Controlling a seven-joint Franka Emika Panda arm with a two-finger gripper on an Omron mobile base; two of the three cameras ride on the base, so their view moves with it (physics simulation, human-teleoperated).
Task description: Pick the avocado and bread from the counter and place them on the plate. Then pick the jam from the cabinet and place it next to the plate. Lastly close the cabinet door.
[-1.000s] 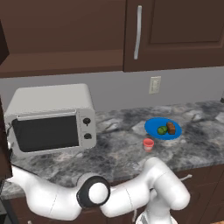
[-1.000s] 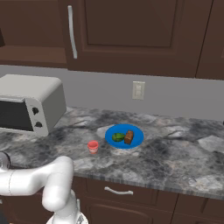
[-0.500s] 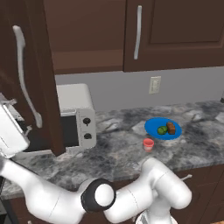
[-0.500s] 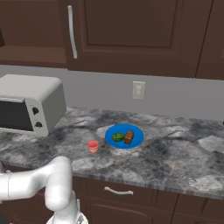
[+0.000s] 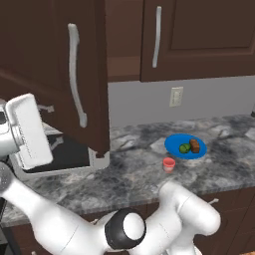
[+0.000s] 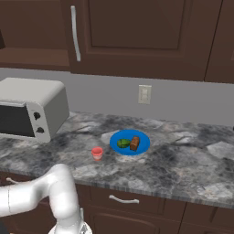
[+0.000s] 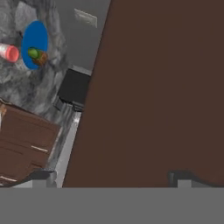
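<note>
Now the gripper (image 7: 112, 177) is standing with its jaws spread wide and gripping nothing, its two dark tips showing at the bottom of the hand view right up against the brown face of the door (image 7: 157, 96). Whether the tips are touching the panel cannot be told. In the left base view the white hand is hanging at the far left, just beside the door (image 5: 55, 69), which is swung out over the counter (image 5: 139, 174) with its silver handle (image 5: 75, 74) facing the camera.

Judging by how things lie, the closing of the cabinet is the step in hand; every other step looks done. The next move is probably calling for a steady push on the panel's outer face, sweeping it back toward the cabinet front until it is sitting flush, while keeping the hand clear of the handle and of the microwave (image 6: 32, 112) below.

Further out, the plate (image 6: 144, 145) is resting on the counter and carrying both the avocado (image 6: 123, 143) and the bread (image 6: 135, 143), lying side by side and seemingly touching. The jam (image 6: 97, 153) is standing on the stone just beside the plate, on the microwave side, apart from its rim. A wall outlet (image 6: 145, 94) is sitting on the grey backsplash above the plate.
</note>
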